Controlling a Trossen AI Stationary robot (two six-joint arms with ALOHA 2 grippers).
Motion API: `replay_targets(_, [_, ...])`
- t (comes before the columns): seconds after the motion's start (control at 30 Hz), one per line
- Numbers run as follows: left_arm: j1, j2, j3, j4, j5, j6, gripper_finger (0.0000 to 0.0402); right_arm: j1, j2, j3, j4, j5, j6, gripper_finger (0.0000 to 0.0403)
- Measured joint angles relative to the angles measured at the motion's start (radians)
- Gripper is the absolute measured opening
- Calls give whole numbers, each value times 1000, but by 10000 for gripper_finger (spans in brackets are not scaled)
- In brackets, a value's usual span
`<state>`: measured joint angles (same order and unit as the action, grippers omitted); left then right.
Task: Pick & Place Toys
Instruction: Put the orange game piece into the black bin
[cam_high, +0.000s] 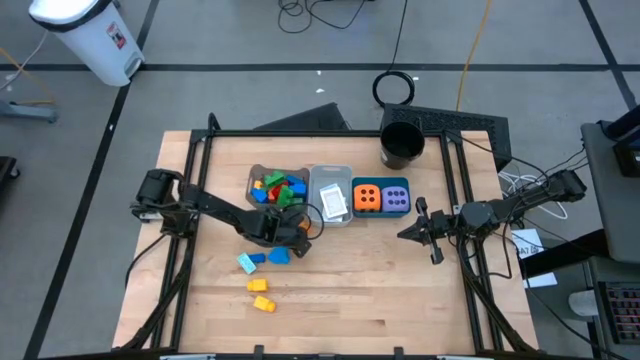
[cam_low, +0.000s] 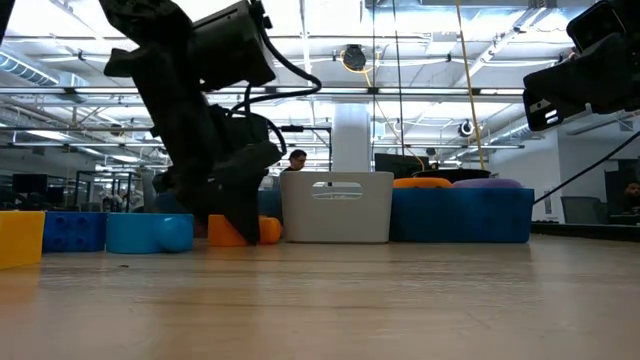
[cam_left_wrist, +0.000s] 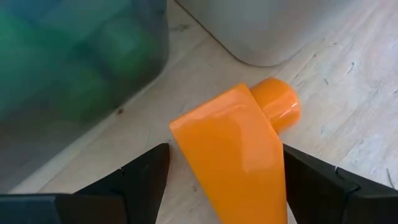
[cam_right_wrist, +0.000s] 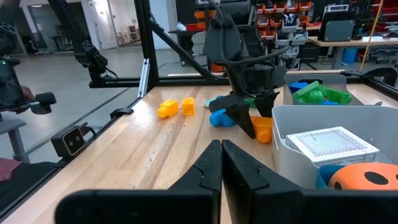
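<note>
From above, the left gripper (cam_high: 297, 228) is reaching toward centre frame, just below the grey bin (cam_high: 253, 178) of bricks, while the right gripper (cam_high: 418, 229) is waiting at right. At table level, an orange brick (cam_low: 240, 231) is lying at the left gripper's tip. The left wrist camera is showing spread fingers (cam_left_wrist: 146, 180) flanking the brick, apart on one side. The right wrist camera is showing its fingers (cam_right_wrist: 205, 169) pressed together, empty.

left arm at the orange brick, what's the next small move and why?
Probably close the fingers. The left gripper is down at the table with its open fingers on either side of the orange brick, which lies on the wood beside the clear bin. The right gripper waits aside, shut.
</note>
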<state>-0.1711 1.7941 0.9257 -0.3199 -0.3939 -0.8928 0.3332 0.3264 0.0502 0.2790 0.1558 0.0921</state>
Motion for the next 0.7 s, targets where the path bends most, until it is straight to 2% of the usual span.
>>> replay_targets(0.37, [2,1,0,8,-3,7,273,0,0,0,0,0,0,4])
replay_targets(0.6, [2,1,0,16,1,7,188,0,0,0,0,0,0,4])
replay_targets(0.7, [3,-10,0,12,39,18,156,0,0,0,0,0,0,4])
